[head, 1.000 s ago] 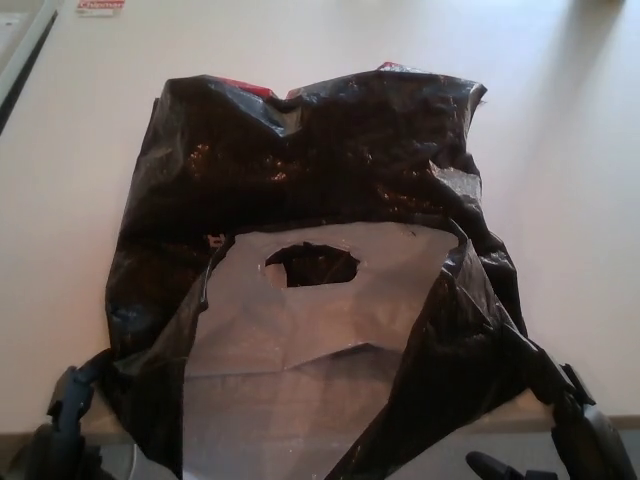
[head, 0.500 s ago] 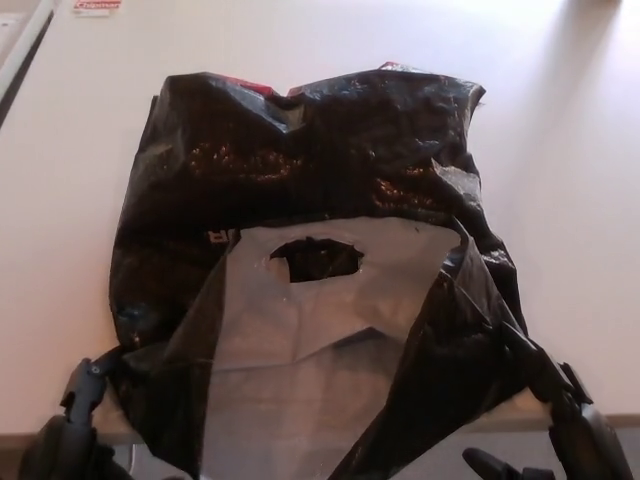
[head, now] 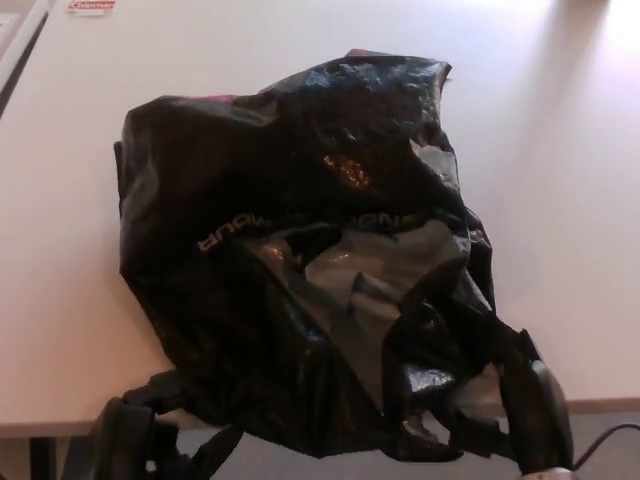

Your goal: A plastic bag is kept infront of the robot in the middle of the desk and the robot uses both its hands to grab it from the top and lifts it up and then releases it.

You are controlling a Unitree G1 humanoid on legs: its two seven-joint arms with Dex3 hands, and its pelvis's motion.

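The black plastic bag [head: 300,250] is gripped at its near edge by the left hand [head: 135,440] and right hand [head: 530,400], slumped away across the counter [head: 560,200].

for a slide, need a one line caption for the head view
Crumpled black plastic bag on a white desk, its near edge at the robot's left hand and right hand.

A small red-and-white label [head: 90,6] lies at the far left edge of the pale desk [head: 560,200]

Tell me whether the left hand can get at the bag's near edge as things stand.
Yes: the left hand is already closed on the plastic bag near edge overhanging the desk.
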